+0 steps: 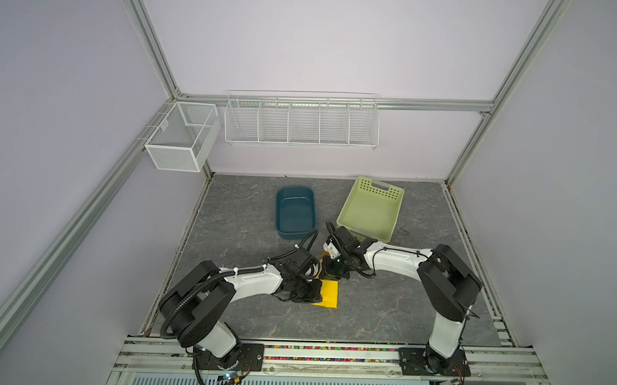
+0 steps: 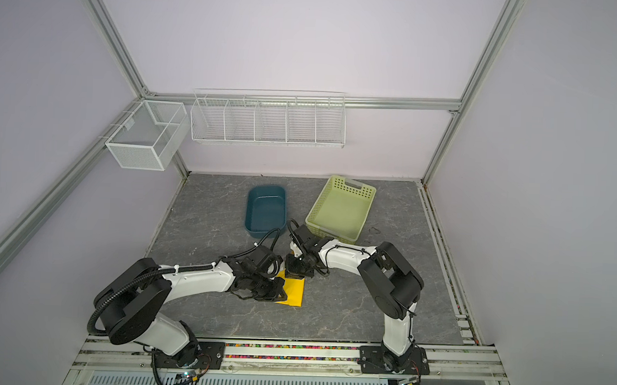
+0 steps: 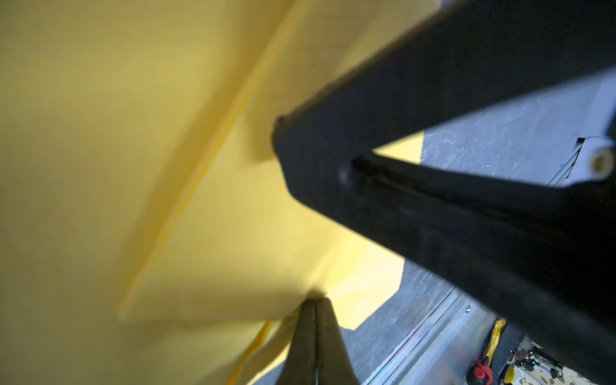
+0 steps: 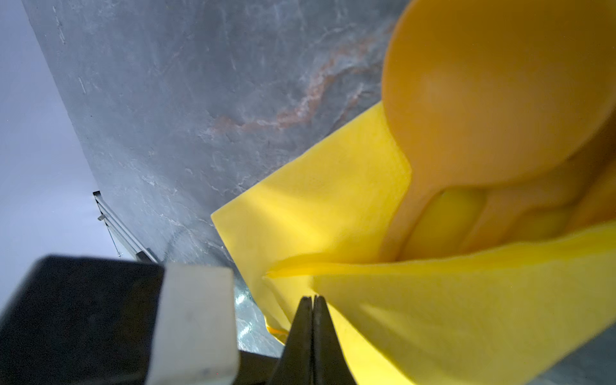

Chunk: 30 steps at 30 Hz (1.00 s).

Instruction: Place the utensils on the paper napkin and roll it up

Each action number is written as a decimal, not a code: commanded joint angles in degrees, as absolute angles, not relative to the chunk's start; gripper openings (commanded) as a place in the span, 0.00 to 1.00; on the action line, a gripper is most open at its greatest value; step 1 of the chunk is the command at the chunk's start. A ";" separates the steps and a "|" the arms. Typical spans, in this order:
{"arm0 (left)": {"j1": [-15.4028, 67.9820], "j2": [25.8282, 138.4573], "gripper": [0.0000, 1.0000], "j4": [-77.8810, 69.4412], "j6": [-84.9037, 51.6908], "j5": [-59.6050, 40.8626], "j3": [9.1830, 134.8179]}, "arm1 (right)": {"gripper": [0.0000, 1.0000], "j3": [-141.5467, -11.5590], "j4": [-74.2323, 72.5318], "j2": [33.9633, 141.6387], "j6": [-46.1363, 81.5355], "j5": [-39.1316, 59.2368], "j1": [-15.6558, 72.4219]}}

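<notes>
1. Napkin first: the bright yellow thin paper napkin (image 1: 328, 293) lies on the grey marbled desk (image 1: 384, 304) between the two arms, near the middle in both top views. One layer is folded over the rest, and the patch that shows is longer from the near side to the far side than it is wide.
2. In the right wrist view, the round-bowled orange plastic spoon (image 4: 483, 100) lies on the lower layer. Its bowl sticks out past the napkin's edge over the bare desk, and its handle runs back under the folded layer.
3. A second orange handle (image 4: 523, 213) lies just beside the spoon's, along the same line. I cannot tell which utensil it belongs to.
4. The left pincer (image 3: 313, 301) is closed, its tips pressed together on a bunched fold of the napkin near the paper's near end.
5. The right pincer (image 4: 313, 298) is also closed, pinching the edge of the folded layer at the far end, close to the spoon's bowl.
6. In both top views the two pincers sit close together over the napkin, one at each end of its long axis.
7. A dark teal oval plastic tub (image 1: 295, 214) and a pale green perforated plastic basket (image 1: 370, 210) stand farther back on the desk, apart from the napkin.
</notes>
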State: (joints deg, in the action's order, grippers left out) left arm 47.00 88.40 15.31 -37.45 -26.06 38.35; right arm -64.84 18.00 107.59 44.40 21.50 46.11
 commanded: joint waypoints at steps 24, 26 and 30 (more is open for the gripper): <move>47.46 89.86 0.03 16.45 -38.31 -23.18 35.31 | 0.07 -65.53 20.48 103.98 43.76 23.46 45.48; 47.39 89.96 0.03 16.42 -38.31 -23.18 35.33 | 0.07 -64.57 19.93 102.73 44.61 24.16 45.90; 47.42 89.83 0.03 16.61 -38.15 -23.01 35.44 | 0.07 -61.71 18.65 101.70 46.03 24.88 47.31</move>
